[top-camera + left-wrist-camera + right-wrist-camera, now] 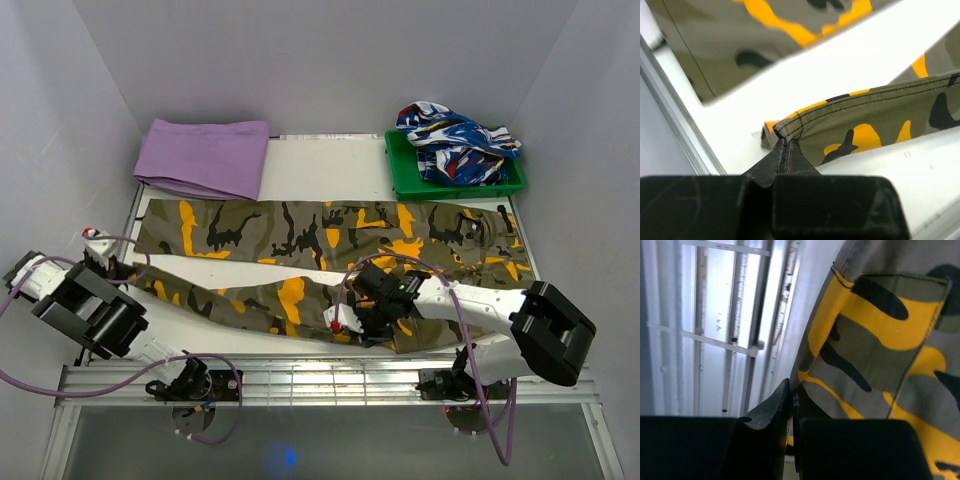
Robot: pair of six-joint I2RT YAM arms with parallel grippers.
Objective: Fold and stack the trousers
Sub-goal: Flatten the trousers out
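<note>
The camouflage trousers (330, 232) lie spread across the white table, waist at the right, both legs running left and parted in a V. My left gripper (100, 252) is shut on the hem of the near leg (840, 130) at the table's left edge; the pinched hem corner shows at its fingertips (790, 157). My right gripper (345, 318) is shut on the near edge of the trousers (875, 350) around the near leg's upper part, close to the table's front edge. The cloth sits between its closed fingers (775, 405).
A folded purple cloth (205, 156) lies at the back left. A green tray (410, 178) at the back right holds a blue, white and red patterned garment (458, 140). A metal rail (330, 378) runs along the table's front edge.
</note>
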